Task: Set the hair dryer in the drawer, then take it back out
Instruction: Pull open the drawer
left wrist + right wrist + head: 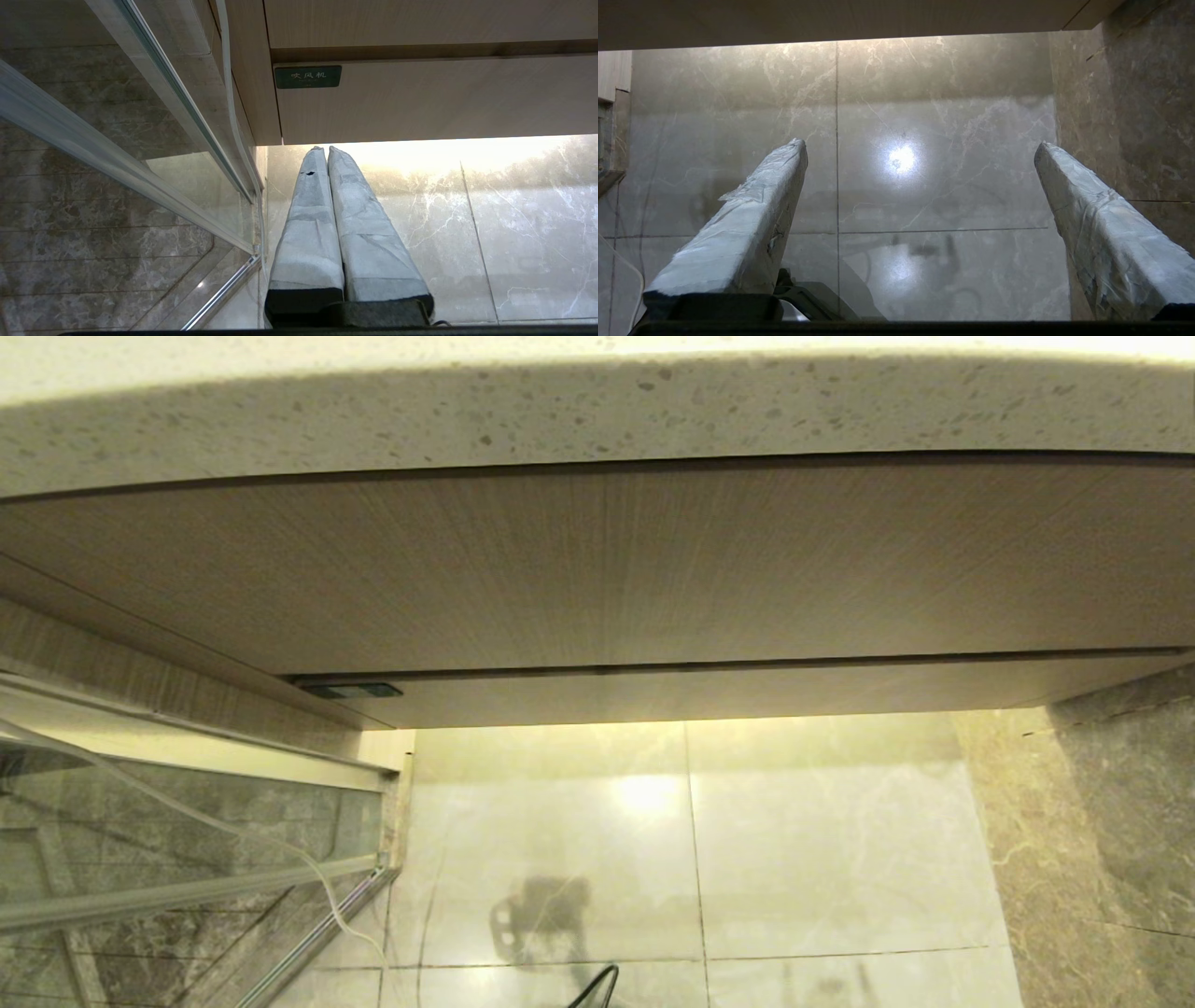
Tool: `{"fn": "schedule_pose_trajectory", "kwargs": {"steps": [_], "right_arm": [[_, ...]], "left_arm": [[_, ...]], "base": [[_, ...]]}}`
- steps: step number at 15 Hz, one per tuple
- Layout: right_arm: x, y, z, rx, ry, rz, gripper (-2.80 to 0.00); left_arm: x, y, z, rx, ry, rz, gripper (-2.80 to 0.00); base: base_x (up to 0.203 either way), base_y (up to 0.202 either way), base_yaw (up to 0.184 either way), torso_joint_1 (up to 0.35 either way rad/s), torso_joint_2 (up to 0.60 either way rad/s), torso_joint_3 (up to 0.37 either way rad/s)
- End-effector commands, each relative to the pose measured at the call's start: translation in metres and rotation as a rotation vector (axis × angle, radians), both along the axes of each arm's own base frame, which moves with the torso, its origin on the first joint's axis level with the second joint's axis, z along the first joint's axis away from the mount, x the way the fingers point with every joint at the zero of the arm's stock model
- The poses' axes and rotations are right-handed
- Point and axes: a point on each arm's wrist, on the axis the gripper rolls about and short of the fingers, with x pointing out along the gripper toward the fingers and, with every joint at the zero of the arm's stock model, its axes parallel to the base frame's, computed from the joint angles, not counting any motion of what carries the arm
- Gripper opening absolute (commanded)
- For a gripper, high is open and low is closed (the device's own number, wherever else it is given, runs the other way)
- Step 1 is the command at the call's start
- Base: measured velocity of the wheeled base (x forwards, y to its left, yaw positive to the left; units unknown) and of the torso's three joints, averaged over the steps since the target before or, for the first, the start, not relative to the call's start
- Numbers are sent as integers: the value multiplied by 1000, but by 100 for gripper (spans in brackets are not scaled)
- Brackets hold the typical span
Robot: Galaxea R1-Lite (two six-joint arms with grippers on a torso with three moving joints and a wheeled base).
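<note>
The drawer [747,695] is the low wood-grain front under the taller panel, and it stands pushed in flush. A small dark label [355,691] sits at its left end. The hair dryer is out of view. Neither arm shows in the head view. In the left wrist view my left gripper [325,150] hangs below the drawer [420,102] near its labelled corner, its wrapped fingers pressed together with nothing between them. My right gripper [920,147] hangs over the floor with its fingers [752,224] spread wide and empty.
A speckled stone countertop [560,411] overhangs the taller wood-grain panel [607,569]. A glass door with a metal frame [140,859] stands at the left. A dark marble wall [1120,821] closes the right. Glossy pale floor tiles [794,840] lie below.
</note>
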Motion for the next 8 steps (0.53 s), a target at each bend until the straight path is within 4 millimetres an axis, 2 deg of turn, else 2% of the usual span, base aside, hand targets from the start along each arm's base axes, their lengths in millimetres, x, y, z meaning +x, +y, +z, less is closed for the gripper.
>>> {"fn": "schedule_pose_trajectory", "kwargs": {"steps": [1, 8], "right_arm": [[0, 0, 0, -6, 1, 2, 0], [-2, 0, 5, -114, -14, 19, 0]], "left_arm": [[4, 0, -11, -1, 38, 0, -280], [4, 0, -11, -1, 38, 0, -280]], "base": [[0, 0, 0, 0, 0, 0], [0, 0, 0, 0, 0, 0]]}}
